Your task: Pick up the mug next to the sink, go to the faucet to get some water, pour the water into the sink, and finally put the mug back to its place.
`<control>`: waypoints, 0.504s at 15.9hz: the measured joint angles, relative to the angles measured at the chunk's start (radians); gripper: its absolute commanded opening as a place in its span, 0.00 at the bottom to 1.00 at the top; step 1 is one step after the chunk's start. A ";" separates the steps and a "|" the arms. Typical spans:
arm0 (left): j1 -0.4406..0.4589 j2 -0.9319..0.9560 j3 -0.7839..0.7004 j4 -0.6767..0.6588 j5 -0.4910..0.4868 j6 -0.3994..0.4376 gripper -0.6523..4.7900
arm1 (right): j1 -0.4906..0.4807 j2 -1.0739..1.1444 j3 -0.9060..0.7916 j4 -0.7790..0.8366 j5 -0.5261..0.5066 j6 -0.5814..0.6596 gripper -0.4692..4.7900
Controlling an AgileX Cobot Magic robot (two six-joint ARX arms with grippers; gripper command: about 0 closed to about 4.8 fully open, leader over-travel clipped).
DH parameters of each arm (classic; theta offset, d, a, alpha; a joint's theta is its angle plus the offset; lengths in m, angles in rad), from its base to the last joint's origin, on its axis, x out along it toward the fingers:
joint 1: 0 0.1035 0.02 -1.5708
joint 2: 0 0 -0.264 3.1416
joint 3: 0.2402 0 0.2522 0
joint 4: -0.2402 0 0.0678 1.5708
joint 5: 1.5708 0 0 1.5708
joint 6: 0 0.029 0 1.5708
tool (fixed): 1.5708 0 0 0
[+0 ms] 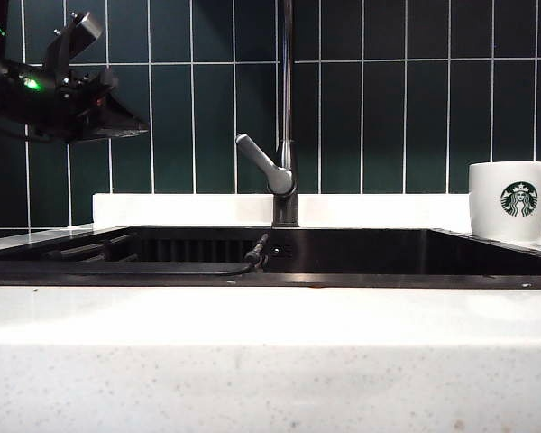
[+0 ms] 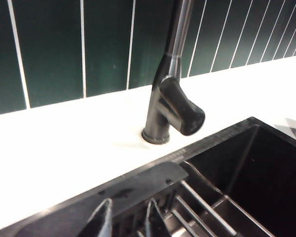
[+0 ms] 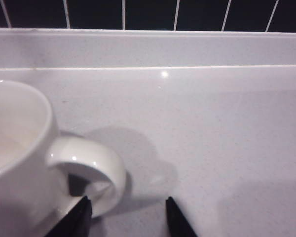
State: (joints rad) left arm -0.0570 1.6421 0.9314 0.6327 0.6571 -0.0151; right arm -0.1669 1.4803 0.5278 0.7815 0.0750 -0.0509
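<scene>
The open right end effector (image 3: 126, 215) nears the mug (image 3: 19, 158) handle at the counter's right edge; off-centre, it could knock it. The left end effector (image 2: 126, 219), partly open and empty, hangs over the sink (image 2: 237, 187) near the faucet (image 2: 170, 98).

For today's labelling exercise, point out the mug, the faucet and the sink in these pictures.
mug (image 1: 509, 212): exterior view, on its white side wall just below the green logo.
faucet (image 2: 164, 106): left wrist view, on the dark body above its base.
sink (image 1: 343, 279): exterior view, on the dark front rim.
</scene>
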 measured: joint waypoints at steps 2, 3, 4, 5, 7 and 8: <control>-0.002 0.025 0.000 -0.001 0.028 0.000 0.28 | -0.004 0.056 0.031 0.005 -0.020 0.001 0.48; -0.003 0.031 0.000 0.000 0.029 0.000 0.28 | -0.004 0.066 0.032 0.004 -0.024 0.001 0.48; -0.006 0.034 0.000 -0.001 0.028 0.000 0.28 | -0.004 0.076 0.032 0.007 -0.027 0.001 0.48; -0.010 0.037 0.000 0.000 0.030 0.000 0.29 | -0.004 0.089 0.033 0.013 -0.027 0.001 0.48; -0.024 0.061 0.006 0.000 0.042 0.000 0.29 | -0.004 0.134 0.047 0.017 -0.028 0.001 0.48; -0.027 0.077 0.016 0.000 0.051 -0.001 0.29 | -0.004 0.148 0.055 0.018 -0.030 0.000 0.48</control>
State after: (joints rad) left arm -0.0845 1.7191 0.9478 0.6323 0.7078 -0.0158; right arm -0.1707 1.6283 0.5827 0.7994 0.0448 -0.0509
